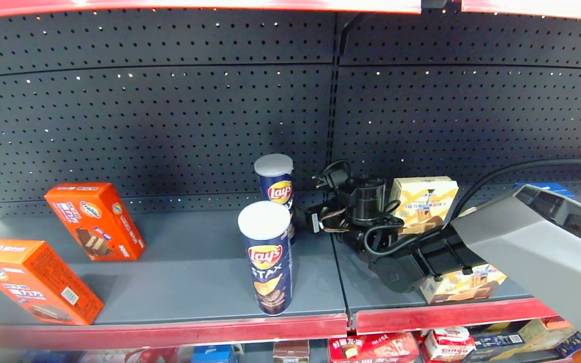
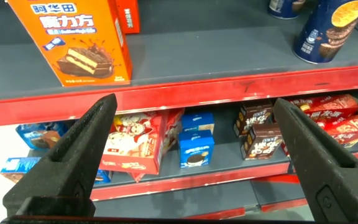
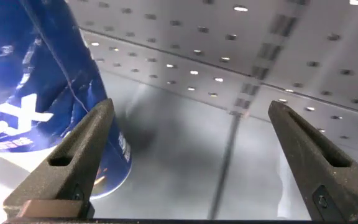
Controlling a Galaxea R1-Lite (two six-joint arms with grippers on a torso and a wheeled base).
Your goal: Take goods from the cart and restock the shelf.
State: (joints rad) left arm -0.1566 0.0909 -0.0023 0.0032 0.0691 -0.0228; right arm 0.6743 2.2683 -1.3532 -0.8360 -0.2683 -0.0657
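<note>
Left wrist view: the left gripper [image 2: 194,102] hangs in front of the shelf [image 2: 185,87], level with its red edge, jaws wide apart and empty, probably parked low to leave the other arm room. Head view, front to back: the front can [image 1: 265,257] stands at the shelf lip and the rear can [image 1: 274,184] just behind it in a row, both upright, long axis vertical, white lids up, labels facing outward. The right gripper [image 3: 191,109] sits just beside the rear can's base, jaws spread wide with nothing between them, so that can looks already set down.
</note>
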